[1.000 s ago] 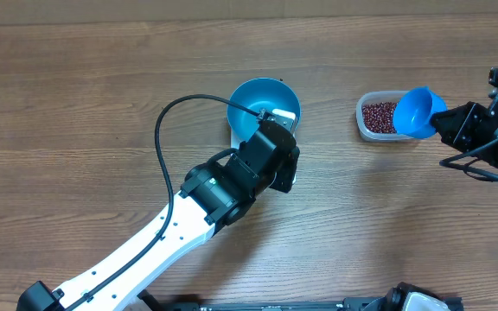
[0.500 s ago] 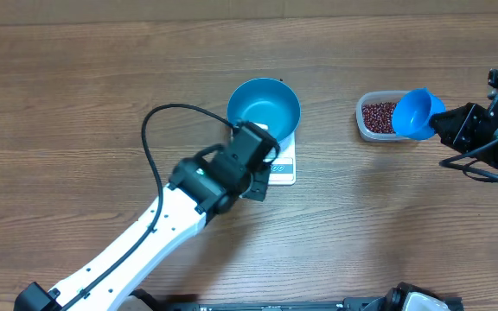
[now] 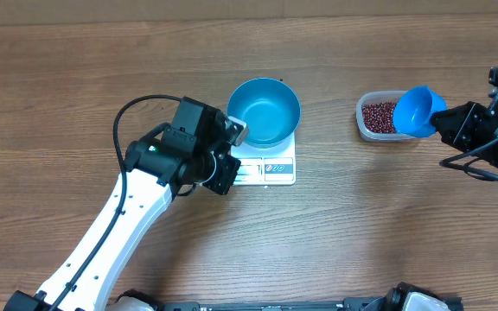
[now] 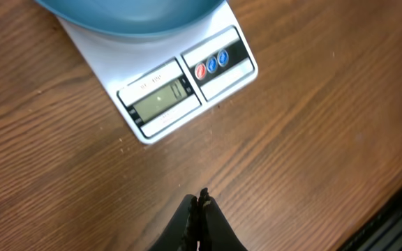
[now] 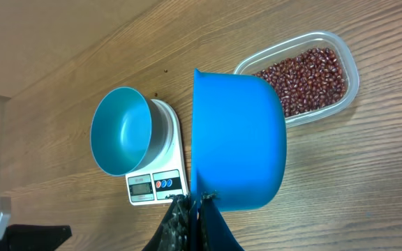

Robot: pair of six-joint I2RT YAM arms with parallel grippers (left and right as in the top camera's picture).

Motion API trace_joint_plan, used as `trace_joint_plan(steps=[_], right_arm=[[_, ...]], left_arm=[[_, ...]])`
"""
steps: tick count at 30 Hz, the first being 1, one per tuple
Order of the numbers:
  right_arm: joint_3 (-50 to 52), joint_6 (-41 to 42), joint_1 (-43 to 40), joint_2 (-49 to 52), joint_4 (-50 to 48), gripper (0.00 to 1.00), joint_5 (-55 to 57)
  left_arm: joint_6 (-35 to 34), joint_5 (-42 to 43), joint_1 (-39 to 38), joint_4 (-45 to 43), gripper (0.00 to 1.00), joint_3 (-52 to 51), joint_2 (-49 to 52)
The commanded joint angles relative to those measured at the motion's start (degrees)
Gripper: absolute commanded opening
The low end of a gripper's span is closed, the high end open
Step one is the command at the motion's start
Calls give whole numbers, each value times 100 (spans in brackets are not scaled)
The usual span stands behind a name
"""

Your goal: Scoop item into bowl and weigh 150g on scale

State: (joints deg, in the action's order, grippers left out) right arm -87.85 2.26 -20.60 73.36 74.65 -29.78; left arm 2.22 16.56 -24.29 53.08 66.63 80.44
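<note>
I see wood-grain table, bowl on scale, beans in tub, L gripper clenched empty, R gripper grasping scoop

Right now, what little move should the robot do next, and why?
Probably keep drawing the left gripper back from the scale, while the right gripper holds the blue scoop still. The scoop looks empty, the blue bowl on the scale holds no beans, and the left gripper is shut, apart from the scale.
</note>
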Motion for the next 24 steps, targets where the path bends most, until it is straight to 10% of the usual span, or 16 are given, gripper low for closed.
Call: trace_joint_plan(steps=[1, 14, 24], right_arm=[[-138, -83, -20, -37, -39, 4, -26], [-138, -81, -20, -37, 4, 4, -26], [-138, -81, -20, -37, 2, 4, -26]], left_arm=[[201, -251, -118, 120, 5, 33, -177], [-750, -1211, -157, 170, 12, -391, -2363], [-492, -151, -166, -929, 36, -2135, -2627]])
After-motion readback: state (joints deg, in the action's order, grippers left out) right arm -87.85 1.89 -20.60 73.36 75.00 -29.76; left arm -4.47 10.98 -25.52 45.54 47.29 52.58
